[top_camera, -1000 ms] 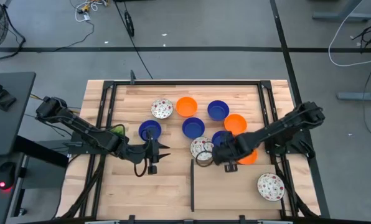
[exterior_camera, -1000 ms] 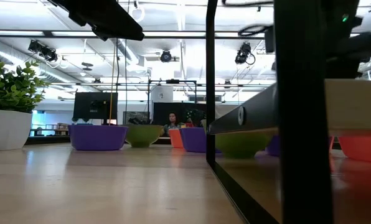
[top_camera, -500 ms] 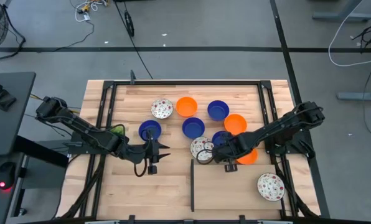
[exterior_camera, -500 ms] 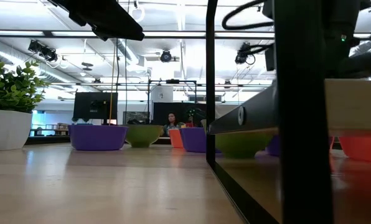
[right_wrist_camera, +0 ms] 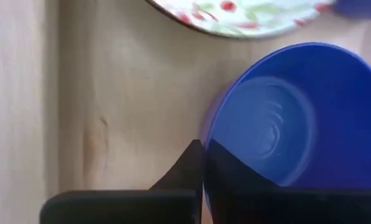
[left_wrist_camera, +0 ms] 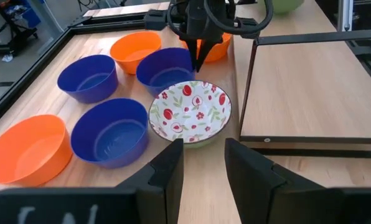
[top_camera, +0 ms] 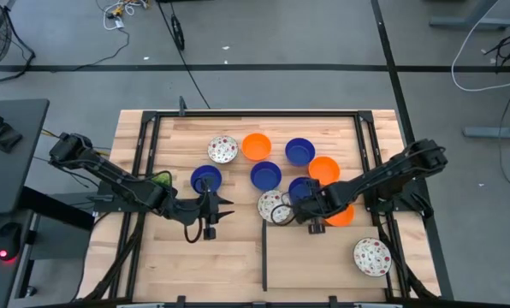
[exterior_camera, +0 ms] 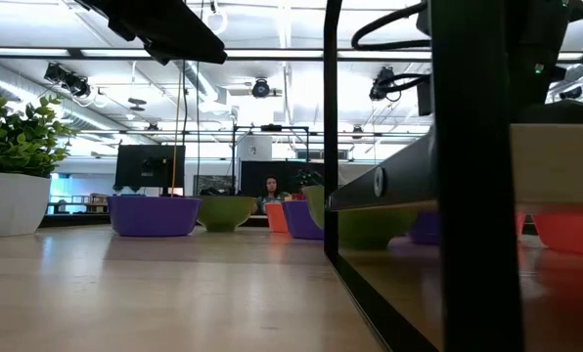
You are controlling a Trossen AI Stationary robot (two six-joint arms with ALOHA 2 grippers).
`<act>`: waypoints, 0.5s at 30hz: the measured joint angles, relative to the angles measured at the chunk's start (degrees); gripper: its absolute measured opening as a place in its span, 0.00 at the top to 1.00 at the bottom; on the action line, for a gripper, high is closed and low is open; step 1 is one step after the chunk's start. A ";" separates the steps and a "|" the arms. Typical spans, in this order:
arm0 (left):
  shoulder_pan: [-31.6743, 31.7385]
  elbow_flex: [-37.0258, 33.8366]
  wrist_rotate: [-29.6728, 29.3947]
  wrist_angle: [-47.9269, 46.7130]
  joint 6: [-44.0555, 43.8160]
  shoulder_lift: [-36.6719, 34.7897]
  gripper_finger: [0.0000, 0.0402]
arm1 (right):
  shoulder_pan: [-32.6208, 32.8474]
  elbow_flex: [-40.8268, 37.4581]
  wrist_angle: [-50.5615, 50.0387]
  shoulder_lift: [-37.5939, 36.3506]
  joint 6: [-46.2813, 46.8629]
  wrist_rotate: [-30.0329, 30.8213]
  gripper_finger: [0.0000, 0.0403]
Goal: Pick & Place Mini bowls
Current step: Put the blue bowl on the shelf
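Observation:
Several mini bowls sit in a cluster at the table's middle and far side: blue, orange and white red-speckled. My right gripper is shut on the blue bowl next to a speckled bowl. That bowl rests on its base, just ahead of my open left gripper, which touches nothing. The left gripper hovers near another blue bowl. A further speckled bowl sits alone near the table's right front. My right gripper grips the blue bowl's rim on the side facing the table's near edge, one finger inside the bowl and one outside. The fingers come from above, pointing steeply down. The bowl stands upright with its base on the table.
Orange bowls and blue bowls crowd around the held one. A black frame rail runs toward the near edge at mid-table. A potted plant stands on the left side.
My right gripper has sunk a little and shut on the blue bowl's rim. The speckled bowl beside it has slid slightly toward the table's left.

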 joint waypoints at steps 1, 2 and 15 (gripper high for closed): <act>0.00 0.00 0.00 0.00 -0.01 0.00 0.70 | 0.00 0.00 -0.30 -0.51 0.46 0.66 0.98; 0.00 0.00 0.00 0.00 -0.04 0.00 0.70 | 0.00 0.03 -0.77 -1.15 0.84 1.58 0.97; 0.00 0.00 0.00 0.02 -0.21 0.00 0.70 | 3.81 14.01 -10.00 -8.82 4.47 4.76 0.99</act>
